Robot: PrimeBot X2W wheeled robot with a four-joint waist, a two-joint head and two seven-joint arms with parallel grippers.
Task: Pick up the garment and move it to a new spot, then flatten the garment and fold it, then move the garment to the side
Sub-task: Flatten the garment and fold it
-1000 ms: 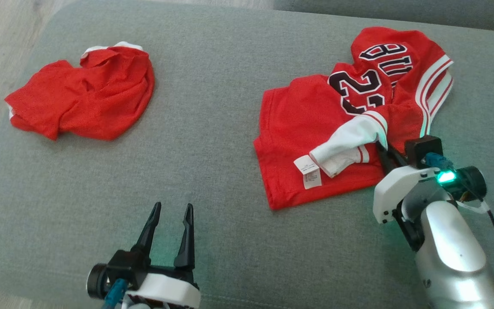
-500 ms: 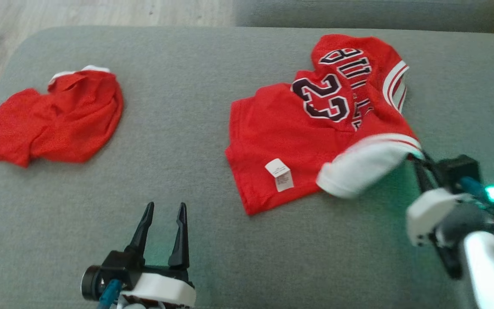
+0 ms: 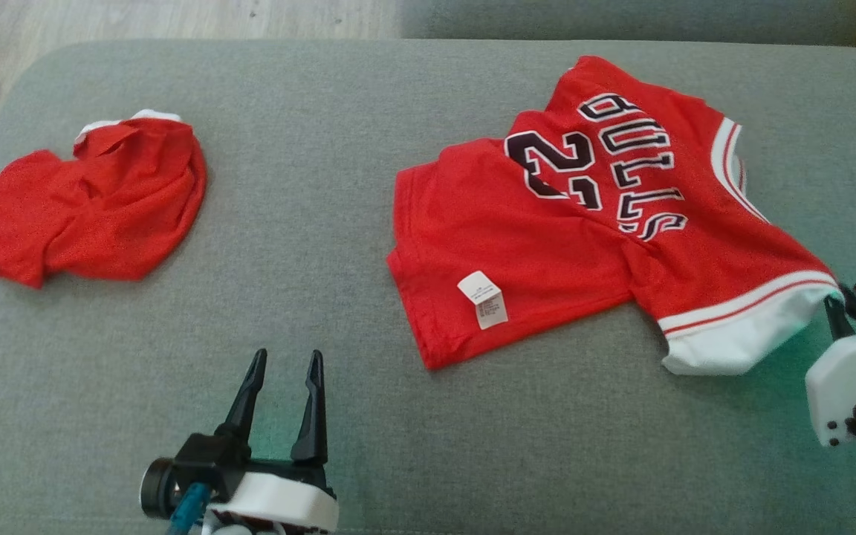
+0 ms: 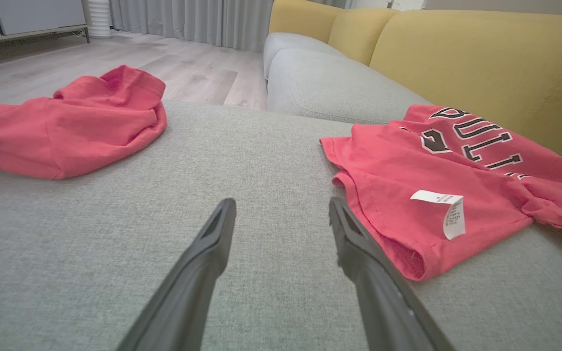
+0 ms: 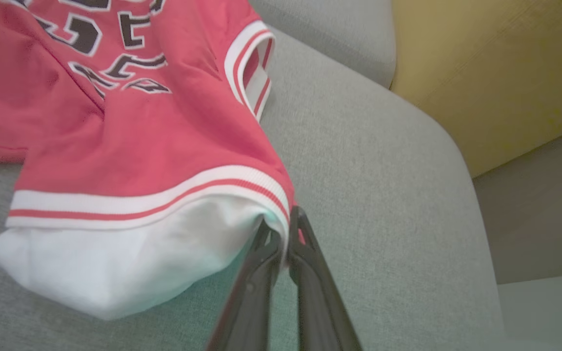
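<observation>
The garment (image 3: 547, 245) is a red jersey with black-and-white lettering and white-trimmed sleeves, lying on the right half of the grey cushion (image 3: 339, 312). A white label shows near its hem. My right gripper (image 3: 837, 308) is shut on the striped cuff of its near sleeve, at the garment's right end. In the right wrist view the garment (image 5: 139, 131) hangs stretched from my right gripper (image 5: 281, 229), whose fingers pinch the cuff. My left gripper (image 3: 283, 360) stands open at the cushion's front, left of the garment (image 4: 408, 195). Nothing is between the fingers of my left gripper (image 4: 281, 209).
A second crumpled red garment (image 3: 93, 208) lies at the cushion's far left, also seen as a heap (image 4: 66, 126). A yellow sofa back (image 4: 481, 58) rises behind the cushion on the right. Wooden floor (image 3: 101, 18) lies beyond the far edge.
My right gripper has pulled the sleeve out to the right, and the bunched jersey has spread so its lettering lies open. The head camera has shifted. My left gripper stays put.
</observation>
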